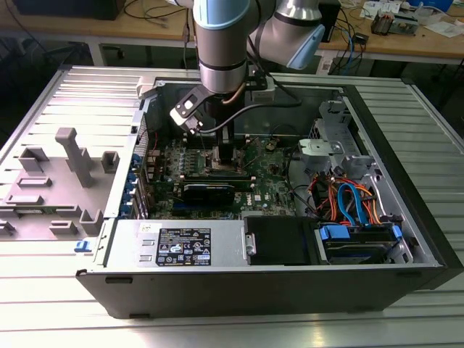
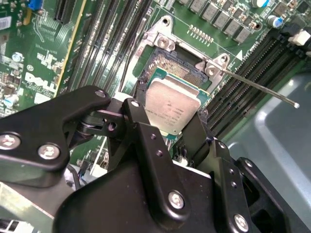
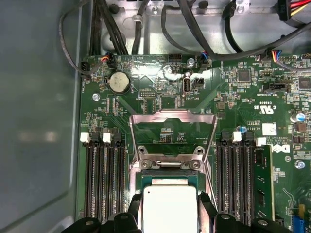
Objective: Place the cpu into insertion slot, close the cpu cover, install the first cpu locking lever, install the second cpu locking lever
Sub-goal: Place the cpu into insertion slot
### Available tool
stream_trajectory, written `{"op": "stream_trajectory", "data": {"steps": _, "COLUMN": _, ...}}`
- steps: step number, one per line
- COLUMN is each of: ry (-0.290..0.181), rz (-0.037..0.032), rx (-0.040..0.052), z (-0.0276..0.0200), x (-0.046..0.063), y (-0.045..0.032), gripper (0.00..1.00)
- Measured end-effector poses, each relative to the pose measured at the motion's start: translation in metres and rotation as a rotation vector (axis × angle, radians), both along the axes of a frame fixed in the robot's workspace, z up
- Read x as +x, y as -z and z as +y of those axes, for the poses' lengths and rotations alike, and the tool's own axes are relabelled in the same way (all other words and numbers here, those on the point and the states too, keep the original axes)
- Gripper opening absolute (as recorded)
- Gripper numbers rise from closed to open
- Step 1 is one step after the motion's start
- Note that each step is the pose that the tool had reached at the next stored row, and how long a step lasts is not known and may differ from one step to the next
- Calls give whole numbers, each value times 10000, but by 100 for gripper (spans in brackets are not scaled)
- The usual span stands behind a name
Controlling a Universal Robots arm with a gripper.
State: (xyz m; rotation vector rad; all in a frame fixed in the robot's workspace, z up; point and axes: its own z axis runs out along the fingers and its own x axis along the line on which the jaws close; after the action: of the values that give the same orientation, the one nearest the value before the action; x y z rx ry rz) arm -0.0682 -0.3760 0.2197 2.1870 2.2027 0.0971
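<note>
Fingers (image 2: 146,141) of the gripper (image 2: 170,119), black and jointed, are clamped on opposite edges of the flat silvery square cpu (image 2: 171,104), held over the dark-rimmed insertion slot (image 2: 179,62) at eleven o'clock from the black rectangular shroud (image 1: 279,239) in the exterior view, the metal-frame cpu cover (image 3: 172,115) standing open.

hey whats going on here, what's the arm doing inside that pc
A robot arm is reaching into an open computer case. Its gripper holds the cpu by two opposite edges, right at the insertion slot on the green motherboard. Whether the chip is fully seated is unclear. The cpu cover stands flipped open, and a thin locking lever sticks out unlatched, so nothing is closed or locked yet.
</note>
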Motion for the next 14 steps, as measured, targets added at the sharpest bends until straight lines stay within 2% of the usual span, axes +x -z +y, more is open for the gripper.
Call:
{"op": "stream_trajectory", "data": {"steps": 5, "ry": 161, "rz": 17, "rx": -9, "z": 0, "x": -4, "y": 72, "gripper": 54}}
{"op": "stream_trajectory", "data": {"steps": 6, "ry": 165, "rz": 19, "rx": -41, "z": 0, "x": -6, "y": 78, "gripper": 54}}
{"op": "stream_trajectory", "data": {"steps": 9, "ry": 162, "rz": 21, "rx": -245, "z": 0, "x": -5, "y": 99, "gripper": 54}}
{"op": "stream_trajectory", "data": {"steps": 10, "ry": 161, "rz": 21, "rx": -248, "z": 0, "x": -5, "y": 108, "gripper": 54}}
{"op": "stream_trajectory", "data": {"steps": 11, "ry": 140, "rz": 20, "rx": -249, "z": 6, "x": -30, "y": 158, "gripper": 54}}
{"op": "stream_trajectory", "data": {"steps": 14, "ry": -22, "rz": 18, "rx": -249, "z": 23, "x": -30, "y": 167, "gripper": 54}}
